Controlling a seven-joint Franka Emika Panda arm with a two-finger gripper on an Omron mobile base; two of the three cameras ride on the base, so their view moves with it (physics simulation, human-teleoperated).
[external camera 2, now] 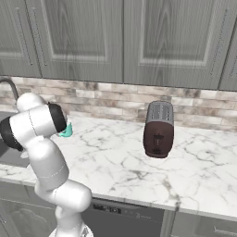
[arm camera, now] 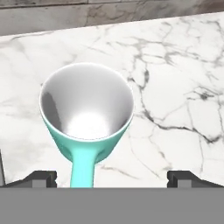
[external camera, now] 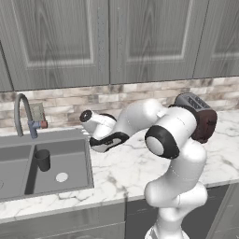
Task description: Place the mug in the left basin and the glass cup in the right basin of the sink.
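Observation:
The mug (arm camera: 87, 109) stands upright on the marble counter, teal outside and white inside, with its handle pointing toward my hand. My gripper (arm camera: 113, 178) hangs just above and behind it, open, one fingertip on each side of the handle and apart from it. A sliver of the mug (external camera 2: 67, 131) peeks out beside my arm. The dark glass cup (external camera: 42, 159) stands upright in the right basin of the sink (external camera: 58, 138). My hand (external camera: 106, 141) hovers over the counter just right of the sink.
A curved grey faucet (external camera: 21, 114) rises behind the sink ridge. A dark toaster (external camera: 200, 115) stands on the counter at the back right, also seen as the toaster (external camera 2: 159, 128). A tiled backsplash and wall cabinets close off the rear.

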